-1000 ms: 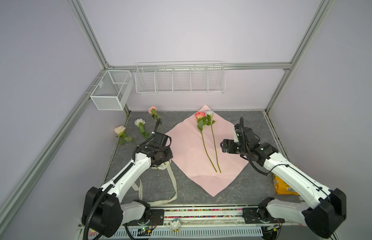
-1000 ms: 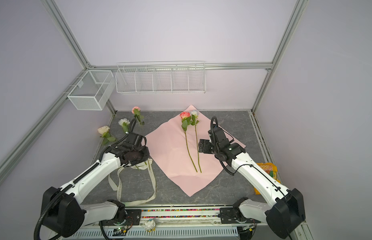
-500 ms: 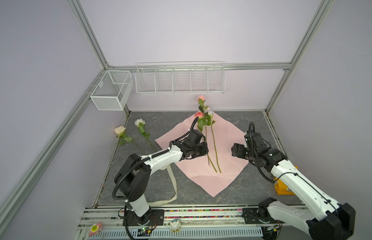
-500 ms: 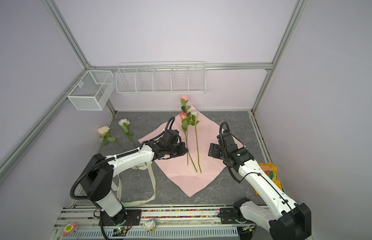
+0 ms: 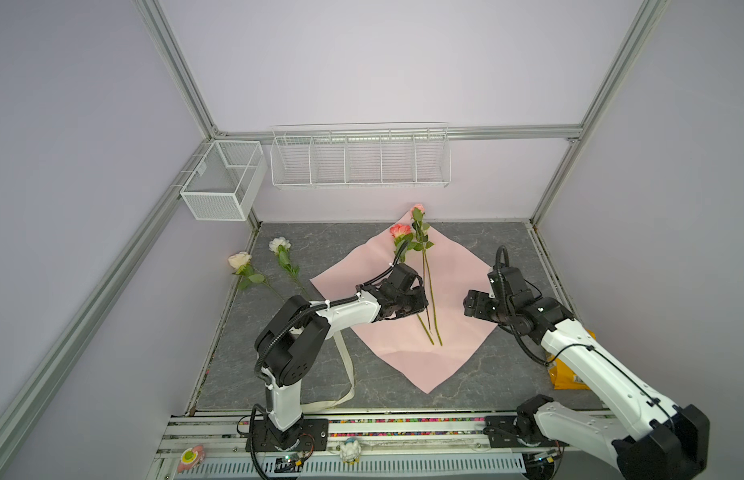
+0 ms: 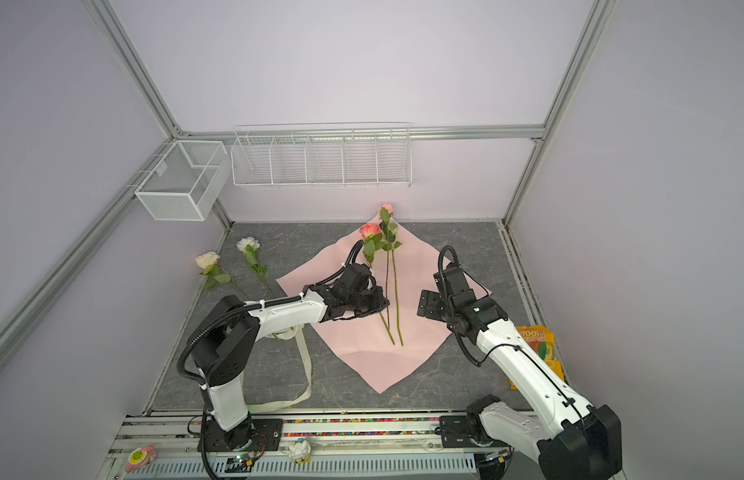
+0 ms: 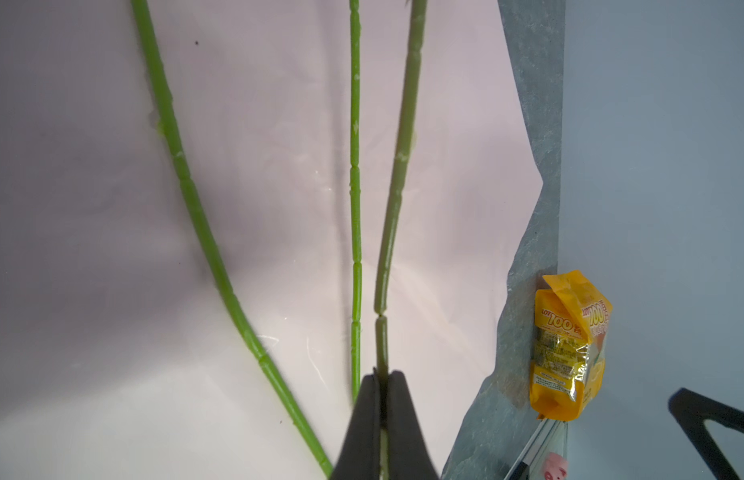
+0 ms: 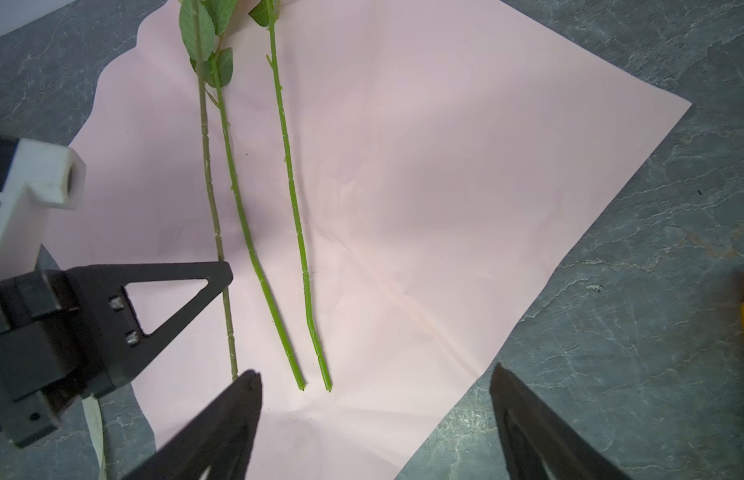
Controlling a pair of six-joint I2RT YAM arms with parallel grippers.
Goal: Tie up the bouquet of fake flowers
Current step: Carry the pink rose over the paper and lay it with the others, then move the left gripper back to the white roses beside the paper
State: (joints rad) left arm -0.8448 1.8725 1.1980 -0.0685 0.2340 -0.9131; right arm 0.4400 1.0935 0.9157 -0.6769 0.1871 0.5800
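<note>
- Left gripper: in both top views its fingertips are hidden under its own housing. The lower edge cuts the fingers in the left wrist view.
- Held stem: blurred, and cut off at the top edge, as are the two neighbouring stems.
- Right gripper: fingers cut off by the lower edge in the right wrist view.
- Yellow packet: partly behind the right arm, small print unreadable.
- Ribbon: upper run hidden beneath the left arm.
- Rail trinkets: too small to identify.

Plain pink wrapping paper on grey, white-veined tabletop; green stems; coral rose; cream roses at nine o'clock; yellow packet.
</note>
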